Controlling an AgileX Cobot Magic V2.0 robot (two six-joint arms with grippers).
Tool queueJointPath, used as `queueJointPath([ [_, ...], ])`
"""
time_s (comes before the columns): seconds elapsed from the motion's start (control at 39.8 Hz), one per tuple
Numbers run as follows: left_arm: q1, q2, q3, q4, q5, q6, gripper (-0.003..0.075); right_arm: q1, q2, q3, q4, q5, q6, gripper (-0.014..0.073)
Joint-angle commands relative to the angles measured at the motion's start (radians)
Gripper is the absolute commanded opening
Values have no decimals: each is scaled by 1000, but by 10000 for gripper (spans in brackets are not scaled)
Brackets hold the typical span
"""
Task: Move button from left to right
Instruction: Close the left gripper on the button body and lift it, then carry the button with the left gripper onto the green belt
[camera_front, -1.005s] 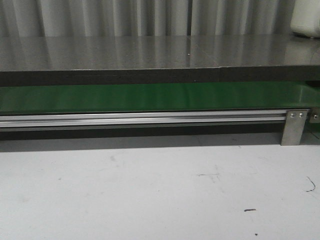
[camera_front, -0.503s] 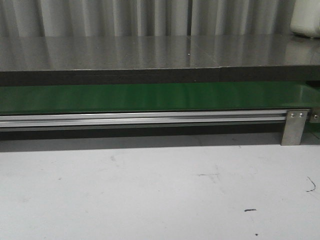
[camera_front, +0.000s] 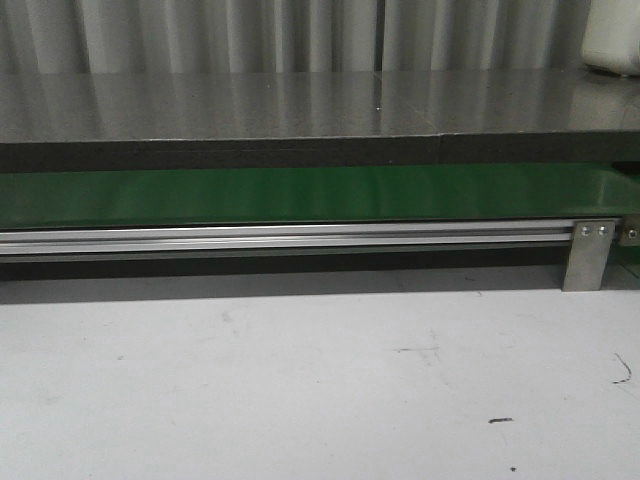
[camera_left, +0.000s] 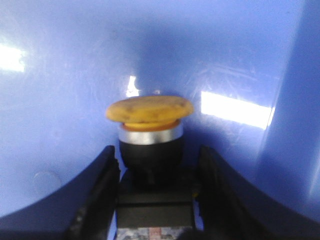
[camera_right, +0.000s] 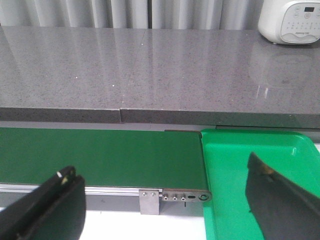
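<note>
Button seemingly between left pincer fingers

I'm looking at a lab/workshop-type test cell w/ a small production-line setup: green conveyor belt on an aluminium rail, grey stone counter just behind the belt, green bin at the belt's end, corrugated metal wall beyond.
</note>
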Motion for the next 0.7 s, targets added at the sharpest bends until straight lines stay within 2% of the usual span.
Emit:
queueJointPath([
  [0.0, 6, -55, -38, -6, -14, 0, 135, -7, 16, -35, 6, -74, -12, 661],
  [0.28, 9, -75, -197, -27, 127, 0, 135, -7, 16, -35, 6, -74, -12, 661],
  [0.43, 5, -84, -295, -107, 231, 0, 135, -7, 16, -35, 6, -74, -12, 661],
  [0.68, -90, -84, -411, -114, 331, 0, 135, -7, 16, -35, 6, -74, -12, 661],
])
